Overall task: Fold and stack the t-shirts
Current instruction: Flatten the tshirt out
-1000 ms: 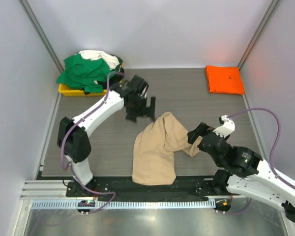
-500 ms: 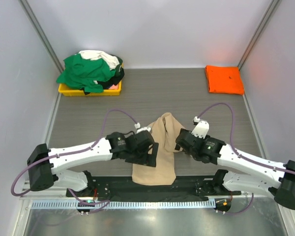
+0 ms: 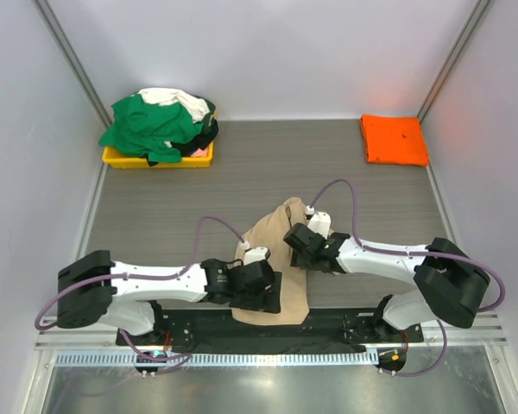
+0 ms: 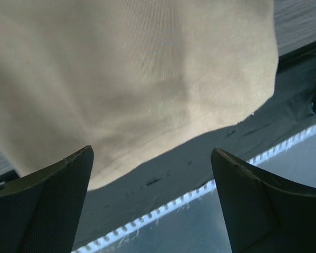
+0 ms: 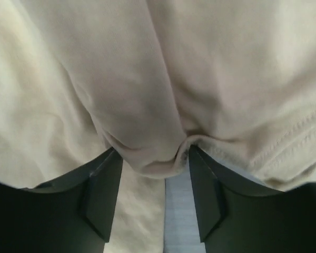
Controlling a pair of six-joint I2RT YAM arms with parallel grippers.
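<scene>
A tan t-shirt (image 3: 272, 259) lies crumpled in the near middle of the table. My left gripper (image 3: 263, 297) hovers over its near hem, and in the left wrist view it (image 4: 152, 153) stands wide open with nothing between its fingers, the tan cloth (image 4: 137, 68) just beyond them. My right gripper (image 3: 292, 240) is at the shirt's right side. In the right wrist view its jaws (image 5: 152, 153) press on both sides of a raised fold of tan cloth (image 5: 147, 132). A folded orange t-shirt (image 3: 394, 140) lies at the far right corner.
A yellow tray (image 3: 125, 158) at the far left holds a heap of green, white and black shirts (image 3: 151, 125). A black strip (image 3: 345, 321) and a metal rail run along the table's near edge. Grey walls close in both sides.
Both arms have swung down from the table's middle to the tan t-shirt. The right jaws have narrowed around a fold of it, while the left jaws stayed wide.
</scene>
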